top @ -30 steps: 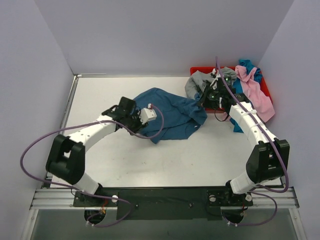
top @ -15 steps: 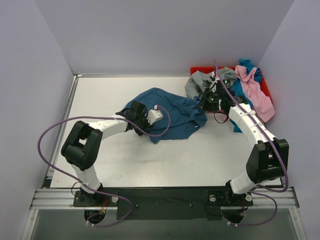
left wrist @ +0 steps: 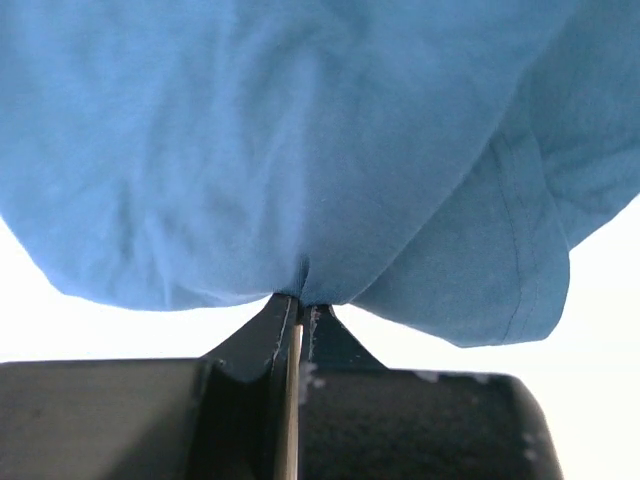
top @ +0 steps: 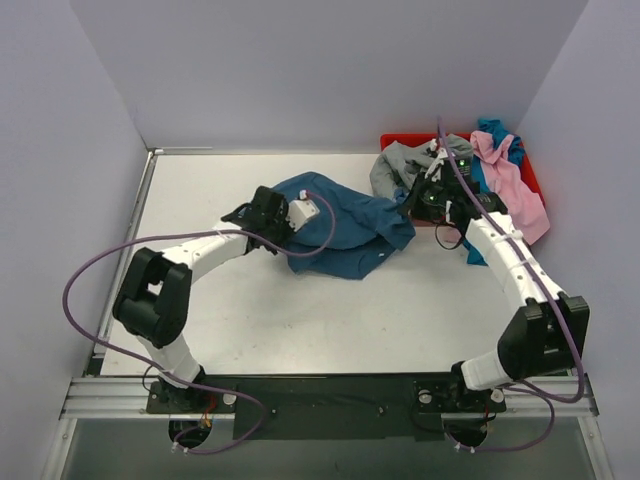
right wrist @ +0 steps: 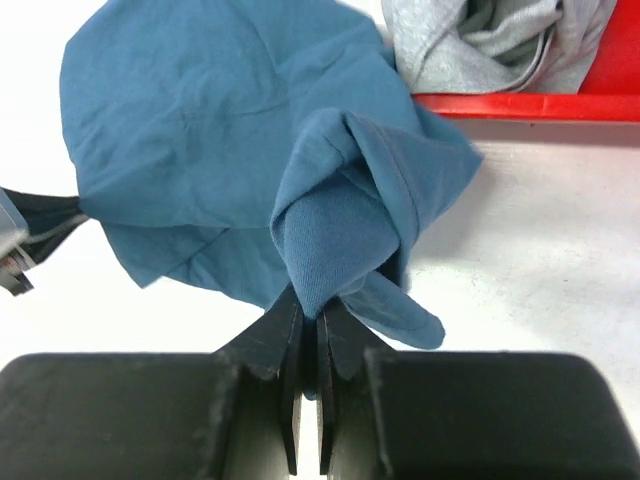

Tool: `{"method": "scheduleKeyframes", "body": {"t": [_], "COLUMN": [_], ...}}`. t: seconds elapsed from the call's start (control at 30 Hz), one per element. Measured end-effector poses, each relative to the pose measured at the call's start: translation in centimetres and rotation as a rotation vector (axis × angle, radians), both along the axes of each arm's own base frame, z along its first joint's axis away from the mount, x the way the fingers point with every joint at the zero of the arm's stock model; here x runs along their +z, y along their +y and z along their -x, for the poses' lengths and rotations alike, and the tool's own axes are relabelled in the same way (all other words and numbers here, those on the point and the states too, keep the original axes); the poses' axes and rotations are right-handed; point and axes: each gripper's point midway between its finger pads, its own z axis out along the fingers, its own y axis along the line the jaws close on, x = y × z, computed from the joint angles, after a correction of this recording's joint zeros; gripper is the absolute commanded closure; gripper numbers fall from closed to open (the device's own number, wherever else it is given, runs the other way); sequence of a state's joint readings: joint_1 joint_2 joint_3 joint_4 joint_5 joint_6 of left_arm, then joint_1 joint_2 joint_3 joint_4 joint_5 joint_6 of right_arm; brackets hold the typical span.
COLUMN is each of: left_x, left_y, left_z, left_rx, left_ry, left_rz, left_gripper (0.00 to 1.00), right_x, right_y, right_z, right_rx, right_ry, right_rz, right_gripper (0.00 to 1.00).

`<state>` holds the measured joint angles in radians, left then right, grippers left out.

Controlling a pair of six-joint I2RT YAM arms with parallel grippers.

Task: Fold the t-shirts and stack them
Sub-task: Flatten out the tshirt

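While the dark teal-blue t-shirt (top: 345, 225) lies bunched on the far half of the table (top: 420, 300), left of the red tray (top: 530, 172), the left gripper (left wrist: 298, 305) pinches its left edge and the right gripper (right wrist: 310, 312) clamps a fold at its right.

Wide bare table (top: 330, 320) across near half, between the two arms, free for passing. More bare top at far left, beyond left arm (top: 205, 250), hemmed by left wall (top: 60, 180) and back wall (top: 330, 70). Centre-far blocked by bunched dark teal shirt (top: 345, 225), strung between both arms. Far right corner crowded: red tray (top: 531, 175) close to right wall (top: 600, 150), heaped with grey shirt (top: 398, 165), pink shirt (top: 512, 185), turquoise shirt (top: 497, 128). Right arm (top: 505, 255) slanting across right side, narrow strip only beside that wall
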<state>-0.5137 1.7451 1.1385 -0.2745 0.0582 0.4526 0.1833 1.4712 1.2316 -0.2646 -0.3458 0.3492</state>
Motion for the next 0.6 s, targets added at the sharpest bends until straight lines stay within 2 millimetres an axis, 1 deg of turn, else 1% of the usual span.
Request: {"method": "scheduleKeyframes", "body": {"t": [0.07,0.13,0.2,0.23,0.27,0.3,0.33,0.37,0.4,0.43,0.47,0.5,0.53,0.57,0.6], "left_x": [2.4,6.0,10.7,13.2,15.7,17.4,19.6,21.9,23.6,25.2,26.2,27.5,28.2,28.9,29.4], "left_y": [1.5,3.6,6.0,7.2,8.5,9.6,10.5,11.2,11.4,11.4,11.3,11.3,11.3,11.5,11.8], "left_z": [-0.7,-1.7,-2.8,-3.1,-2.9,-2.4,-1.5,-0.1,1.5,3.1,4.5,6.4,7.7,9.1,10.1], "left_rx": [0.034,0.075,0.121,0.140,0.156,0.167,0.170,0.159,0.136,0.108,0.083,0.051,0.031,0.018,0.010], "left_ry": [-0.020,-0.054,-0.112,-0.145,-0.173,-0.190,-0.208,-0.220,-0.226,-0.231,-0.233,-0.232,-0.231,-0.230,-0.232], "left_rz": [0.001,0.013,0.039,0.049,0.056,0.057,0.061,0.066,0.073,0.082,0.089,0.095,0.099,0.097,0.090], "left_gripper": [1.00,1.00,1.00,1.00,1.00,1.00,1.00,1.00,1.00,1.00,1.00,1.00,1.00,1.00,1.00], "right_x": [1.9,4.8,8.9,11.4,14.0,16.5,19.1,21.6,23.9,25.6,27.4,28.8,29.9,30.6,30.9], "right_y": [-0.1,-0.2,-0.1,0.0,0.0,0.2,0.3,0.6,0.9,1.2,1.3,1.4,1.4,1.4,1.6], "right_z": [0.5,1.1,2.3,3.2,4.4,5.8,7.5,9.3,11.3,13.0,15.0,16.8,18.1,18.9,19.2], "right_rx": [0.010,0.023,0.046,0.060,0.075,0.093,0.116,0.143,0.172,0.201,0.231,0.257,0.276,0.290,0.304], "right_ry": [-0.046,-0.119,-0.232,-0.302,-0.376,-0.452,-0.532,-0.610,-0.686,-0.745,-0.804,-0.856,-0.898,-0.927,-0.940], "right_rz": [0.002,-0.001,-0.012,-0.021,-0.031,-0.040,-0.051,-0.066,-0.082,-0.097,-0.116,-0.134,-0.148,-0.159,-0.167], "right_gripper": [1.00,1.00,1.00,1.00,1.00,1.00,1.00,1.00,1.00,1.00,1.00,1.00,1.00,1.00,1.00]}}
